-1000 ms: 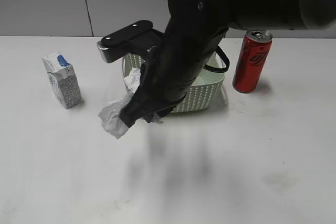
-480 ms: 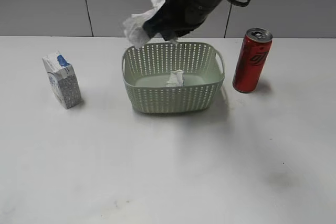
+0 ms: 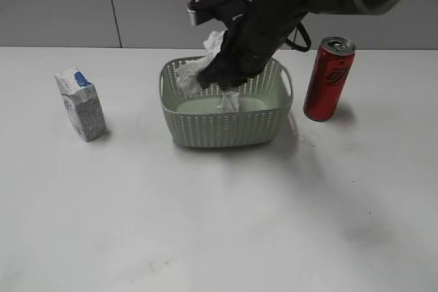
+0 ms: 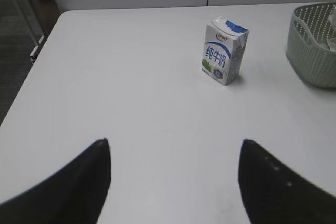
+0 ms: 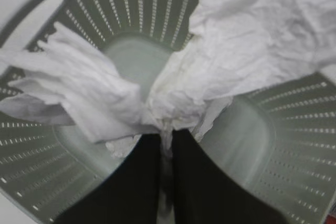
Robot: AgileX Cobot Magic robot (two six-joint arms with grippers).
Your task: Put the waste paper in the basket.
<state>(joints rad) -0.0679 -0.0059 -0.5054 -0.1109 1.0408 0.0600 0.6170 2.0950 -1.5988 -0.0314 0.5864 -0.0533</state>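
The sage-green basket [image 3: 226, 124] stands mid-table; it also shows in the right wrist view [image 5: 294, 145] and at the right edge of the left wrist view [image 4: 315, 51]. My right gripper [image 3: 209, 78] is shut on a crumpled white waste paper wad [image 3: 194, 76] and holds it inside the basket's rim, over the left half. In the right wrist view the wad [image 5: 210, 72] fans out ahead of the shut gripper [image 5: 167, 137]. A second wad [image 3: 229, 102] lies on the basket floor. My left gripper [image 4: 173, 153] is open and empty over bare table, out of the exterior view.
A white-and-blue milk carton [image 3: 81, 104] stands left of the basket; it also shows in the left wrist view [image 4: 224, 52]. A red drink can [image 3: 329, 80] stands right of the basket. The table's left edge [image 4: 31, 82] shows in the left wrist view.
My right gripper lifted the wad from the table in front of the basket, carried it high over the back rim, then came down into the basket with it. The left arm has not moved.
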